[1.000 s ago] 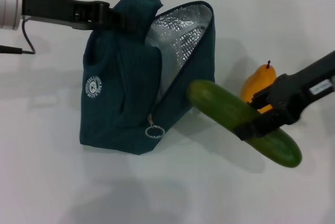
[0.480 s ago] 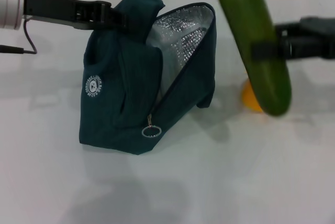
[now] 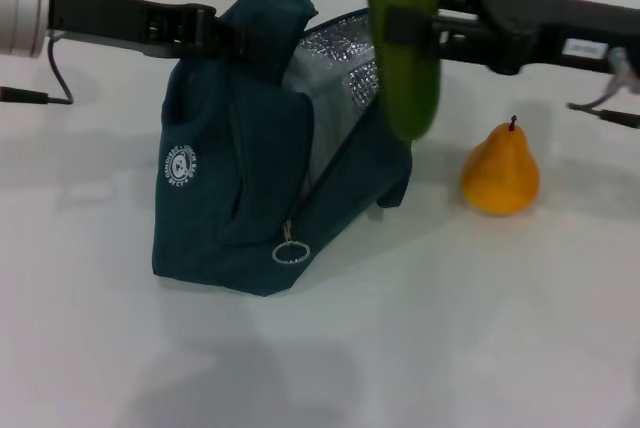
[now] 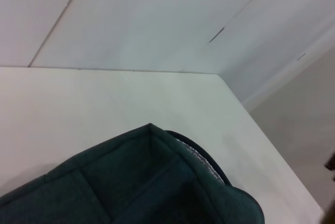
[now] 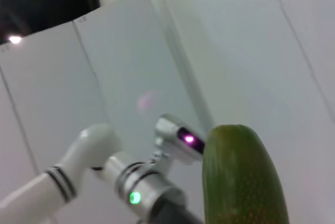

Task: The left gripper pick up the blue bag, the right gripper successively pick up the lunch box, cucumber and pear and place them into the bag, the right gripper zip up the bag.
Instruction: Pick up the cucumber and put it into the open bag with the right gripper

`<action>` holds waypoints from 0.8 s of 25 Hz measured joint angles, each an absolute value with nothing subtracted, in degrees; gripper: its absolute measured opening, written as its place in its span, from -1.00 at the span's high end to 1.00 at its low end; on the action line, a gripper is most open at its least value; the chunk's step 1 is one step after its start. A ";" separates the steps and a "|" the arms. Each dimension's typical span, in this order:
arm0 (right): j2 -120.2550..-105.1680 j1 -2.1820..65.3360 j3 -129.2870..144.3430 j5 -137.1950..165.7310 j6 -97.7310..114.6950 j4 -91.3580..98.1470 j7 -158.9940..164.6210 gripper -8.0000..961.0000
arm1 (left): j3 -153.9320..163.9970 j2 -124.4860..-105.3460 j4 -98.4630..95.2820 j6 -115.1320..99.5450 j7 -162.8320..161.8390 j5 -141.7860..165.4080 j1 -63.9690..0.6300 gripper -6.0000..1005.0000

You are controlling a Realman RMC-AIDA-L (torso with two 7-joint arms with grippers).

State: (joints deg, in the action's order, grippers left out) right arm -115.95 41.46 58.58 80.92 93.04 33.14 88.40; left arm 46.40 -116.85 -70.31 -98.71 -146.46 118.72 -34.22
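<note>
**A:** Where is everything?

**B:** The right gripper [image 3: 410,26] is clenched around the middle of the cucumber [image 3: 402,43], which hangs nearly upright with its lower end just over the open mouth of the blue bag [image 3: 240,198]. The left gripper [image 3: 225,36] is clamped on the bag's raised top flap, directly across the opening from the right gripper. The pear [image 3: 499,169] sits on the white table [image 3: 450,348], below the right gripper and off to the side away from the bag. The lunch box is not visible.

**A:** How should the cucumber go in?

**B:** I'd judge it best to tilt its lower tip toward the foil lining, lower it well inside, and release only once it clears the zipper edge, so it cannot tip back out.

**A:** Any writing?

**B:** The bag's side has a small round white logo [image 3: 179,165]; its lettering is too small to read.
</note>
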 joint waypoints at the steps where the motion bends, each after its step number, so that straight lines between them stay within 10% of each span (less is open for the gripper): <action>1: -116.04 41.47 60.04 79.36 91.80 32.62 86.18 -0.32 | 46.41 -116.86 -70.31 -98.71 -146.45 118.71 -34.18 0.80; 20: -116.19 43.00 87.41 54.03 77.20 28.94 67.47 -0.32 | 46.38 -117.10 -70.32 -98.83 -146.16 118.74 -34.19 0.79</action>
